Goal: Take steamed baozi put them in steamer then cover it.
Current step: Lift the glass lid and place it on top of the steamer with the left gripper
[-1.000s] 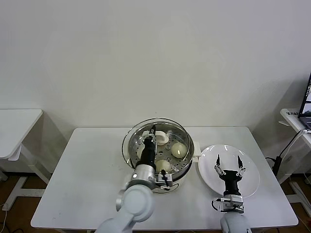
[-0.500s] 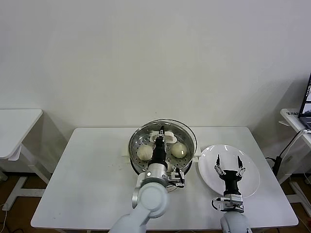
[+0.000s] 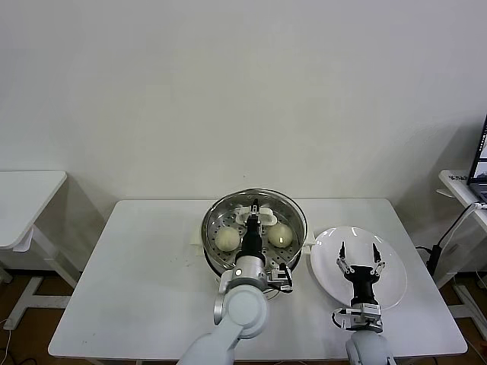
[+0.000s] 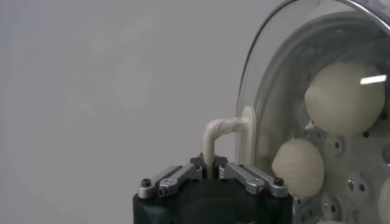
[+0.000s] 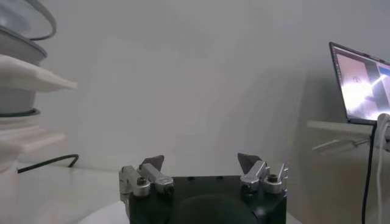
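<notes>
The left gripper (image 3: 255,207) is clamped tight on the white handle (image 4: 222,131) of the glass cover (image 3: 255,220), jaws pinched together around that thin loop, and the cover sits right over the steamer (image 3: 221,262), its metal rim lining up closely with the pot's rim all the way round. Whether the rim is fully seated or a touch above, I can't tell from the head view. Through the glass you can make out the steamed baozi (image 3: 227,239) lying on the perforated tray, one on the left, one on the right, with the arm covering the middle. The handle runs across the centre of the cover, and the jaws grip it from the side, so the coming move looks like a plain one: let go, then draw straight back, with open air above and nothing crowding it. The steamer stands midway across the white table (image 3: 137,274), close to its back edge. The right gripper (image 3: 358,262) waits apart, jaws spread wide and holding nothing, hovering over the white plate (image 3: 392,258) just beside the steamer, out of the left arm's way.
</notes>
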Motion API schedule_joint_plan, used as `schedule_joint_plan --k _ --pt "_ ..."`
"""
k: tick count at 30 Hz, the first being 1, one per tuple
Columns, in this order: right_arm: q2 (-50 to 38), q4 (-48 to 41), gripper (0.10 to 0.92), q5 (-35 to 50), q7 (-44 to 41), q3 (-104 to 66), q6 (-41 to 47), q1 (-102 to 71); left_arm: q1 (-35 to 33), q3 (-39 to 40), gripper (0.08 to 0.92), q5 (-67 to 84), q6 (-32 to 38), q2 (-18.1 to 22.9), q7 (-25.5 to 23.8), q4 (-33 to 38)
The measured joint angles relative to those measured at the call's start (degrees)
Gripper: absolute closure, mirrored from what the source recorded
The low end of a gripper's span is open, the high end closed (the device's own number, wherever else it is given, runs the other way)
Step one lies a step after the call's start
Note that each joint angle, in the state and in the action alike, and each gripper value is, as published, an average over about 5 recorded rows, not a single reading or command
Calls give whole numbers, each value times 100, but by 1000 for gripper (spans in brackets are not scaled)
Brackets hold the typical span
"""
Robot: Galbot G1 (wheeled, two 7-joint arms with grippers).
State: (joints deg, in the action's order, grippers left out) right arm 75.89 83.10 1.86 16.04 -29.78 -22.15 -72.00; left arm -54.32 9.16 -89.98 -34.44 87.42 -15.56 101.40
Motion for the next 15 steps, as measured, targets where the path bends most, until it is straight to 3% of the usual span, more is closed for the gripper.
schedule_joint_plan --k 15 --pt "11 -41 203 -15 0 12 0 43 -45 -101 806 -187 106 0 17 -139"
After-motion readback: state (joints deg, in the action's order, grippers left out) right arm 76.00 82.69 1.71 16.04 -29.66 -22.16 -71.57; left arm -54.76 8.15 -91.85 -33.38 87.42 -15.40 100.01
